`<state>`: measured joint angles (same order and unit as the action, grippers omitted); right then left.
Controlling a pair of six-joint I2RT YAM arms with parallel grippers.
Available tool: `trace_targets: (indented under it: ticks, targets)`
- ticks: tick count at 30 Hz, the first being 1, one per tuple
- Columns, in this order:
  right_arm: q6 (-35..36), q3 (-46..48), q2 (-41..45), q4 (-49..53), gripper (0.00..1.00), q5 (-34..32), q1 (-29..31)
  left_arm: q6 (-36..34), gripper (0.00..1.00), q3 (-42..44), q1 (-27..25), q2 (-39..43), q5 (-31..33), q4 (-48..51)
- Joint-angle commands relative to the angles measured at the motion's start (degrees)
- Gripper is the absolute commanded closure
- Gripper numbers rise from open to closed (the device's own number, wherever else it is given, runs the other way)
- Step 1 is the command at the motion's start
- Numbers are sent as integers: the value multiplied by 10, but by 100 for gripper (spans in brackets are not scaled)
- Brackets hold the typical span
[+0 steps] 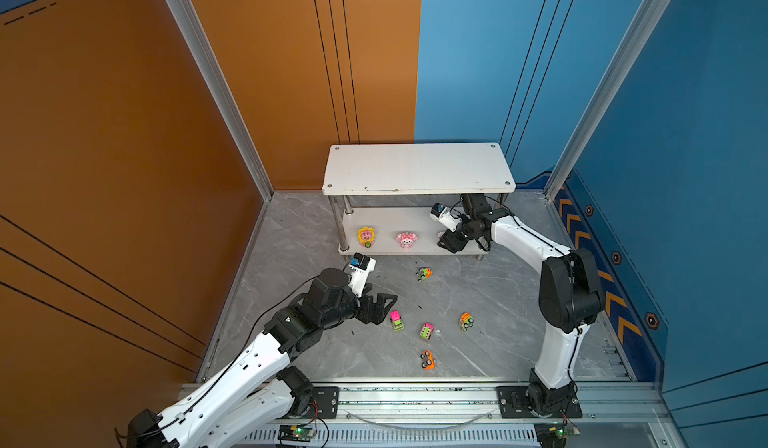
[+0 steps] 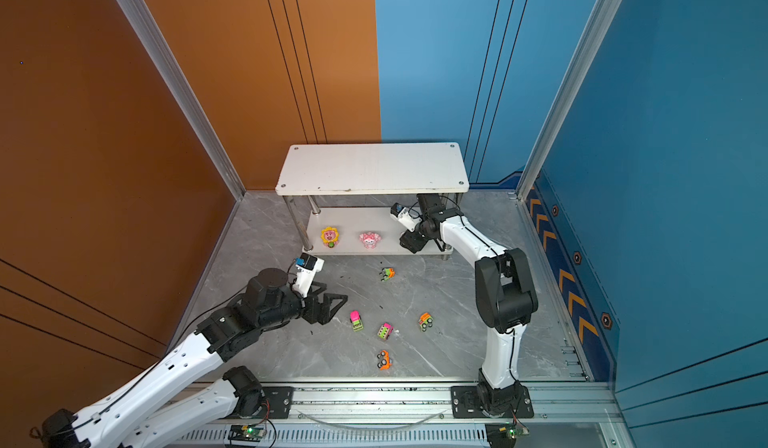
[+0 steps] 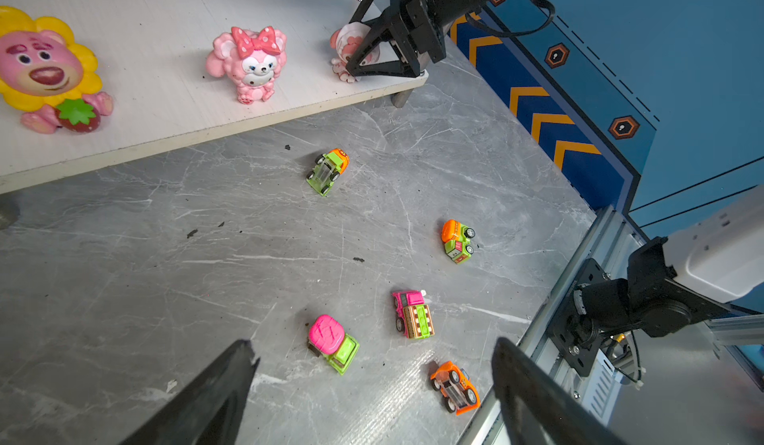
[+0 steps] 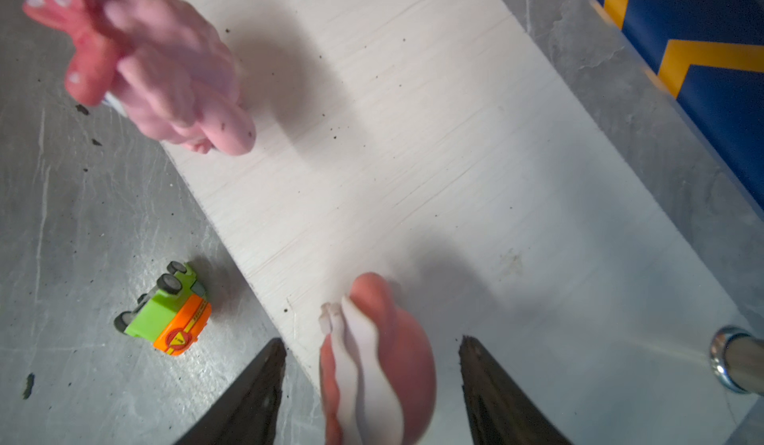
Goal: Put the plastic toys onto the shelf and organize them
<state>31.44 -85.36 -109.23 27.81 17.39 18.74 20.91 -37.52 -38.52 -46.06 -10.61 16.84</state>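
The shelf stands at the back. Its lower board carries a yellow flower-bear figurine, a pink bow figurine and a pink-and-white figurine. My right gripper straddles that third figurine, open, with gaps on both sides. Several toy cars lie on the floor: green-orange, pink-green, pink-brown, orange-green and orange. My left gripper hovers open and empty just left of the pink-green car.
The grey marble floor is enclosed by orange and blue walls. A chrome shelf post stands close beside the right gripper. The metal base rail runs along the front edge. The shelf's top board is bare.
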Motion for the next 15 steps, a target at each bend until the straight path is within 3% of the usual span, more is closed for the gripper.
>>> trace_targets:
  ticks: [1,15]
  targets:
    - [-39,33,45,-49,31,-2,1,4,9,10,5,10,-12,-13]
    - [-94,141,135,-131,30,-17,12,5,9,12,6,28,-20,-10]
